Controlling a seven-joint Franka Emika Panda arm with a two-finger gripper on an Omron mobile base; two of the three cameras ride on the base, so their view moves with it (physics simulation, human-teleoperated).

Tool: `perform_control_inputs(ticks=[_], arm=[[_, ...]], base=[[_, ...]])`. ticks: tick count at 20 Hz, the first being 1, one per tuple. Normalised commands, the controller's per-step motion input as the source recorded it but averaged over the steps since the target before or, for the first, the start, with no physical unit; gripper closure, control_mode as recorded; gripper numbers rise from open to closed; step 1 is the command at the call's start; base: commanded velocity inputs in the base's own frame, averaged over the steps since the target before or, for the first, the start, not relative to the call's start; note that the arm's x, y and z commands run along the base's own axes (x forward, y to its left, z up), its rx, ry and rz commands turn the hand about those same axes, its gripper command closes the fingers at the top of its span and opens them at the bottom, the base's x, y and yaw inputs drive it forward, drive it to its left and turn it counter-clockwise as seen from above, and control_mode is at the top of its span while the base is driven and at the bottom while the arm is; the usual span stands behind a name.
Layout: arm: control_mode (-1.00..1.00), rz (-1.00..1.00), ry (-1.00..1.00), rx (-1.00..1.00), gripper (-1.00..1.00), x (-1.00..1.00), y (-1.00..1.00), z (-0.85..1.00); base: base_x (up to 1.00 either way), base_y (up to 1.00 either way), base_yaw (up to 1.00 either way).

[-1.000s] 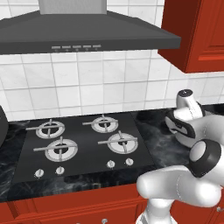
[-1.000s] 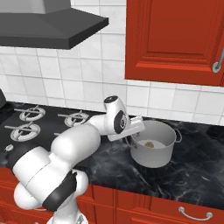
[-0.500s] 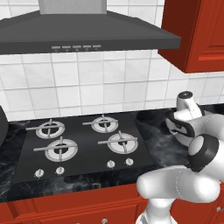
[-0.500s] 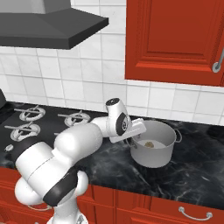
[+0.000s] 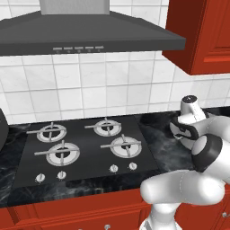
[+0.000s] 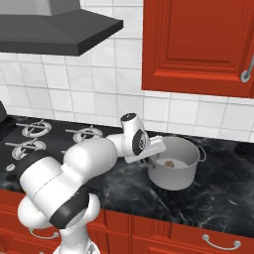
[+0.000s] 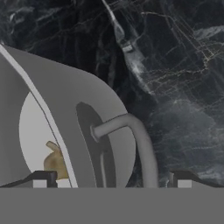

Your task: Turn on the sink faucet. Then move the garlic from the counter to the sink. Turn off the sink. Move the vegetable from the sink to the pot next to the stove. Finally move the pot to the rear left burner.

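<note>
The grey metal pot (image 6: 174, 171) stands on the black marble counter (image 6: 221, 198) right of the stove (image 5: 85, 146). The tan garlic (image 6: 169, 163) lies on the pot's floor, and shows again as garlic (image 7: 56, 162) in the hand view. My gripper (image 6: 149, 158) is open at the pot's left rim. In the hand view the gripper (image 7: 111, 180) straddles the pot's wall and its loop handle (image 7: 139, 140), with one fingertip (image 7: 39, 179) inside the pot and the other outside the handle. The rear left burner (image 5: 51, 131) is bare. The sink and its faucet are out of view.
A grey range hood (image 5: 90, 36) hangs over the stove, and a red wall cabinet (image 6: 198, 44) hangs above the pot. Silver knobs (image 5: 121, 167) line the cooktop's front edge. A dark rounded object (image 5: 2, 130) sits at the far left. My own arm crosses between stove and pot.
The hand has eased slightly down toward the pot's rim. The jaws have stayed wide, and the pot and garlic have not moved.
</note>
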Motion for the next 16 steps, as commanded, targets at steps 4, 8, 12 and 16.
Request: perform_control_inputs(ticks=[4, 8, 12, 16], arm=[[-1.00, 0.00, 0.00, 0.00, -1.00, 0.00, 0.00, -0.09], [-1.00, 0.00, 0.00, 0.00, -1.00, 0.00, 0.00, -0.08], [-1.00, 0.00, 0.00, 0.00, 1.00, 0.00, 0.00, -0.03], [-1.00, 0.00, 0.00, 0.00, 1.00, 0.00, 0.00, 0.00]], base=[[0.00, 0.00, 0.00], [0.00, 0.00, 0.00], [0.00, 0.00, 0.00], [0.00, 0.00, 0.00]])
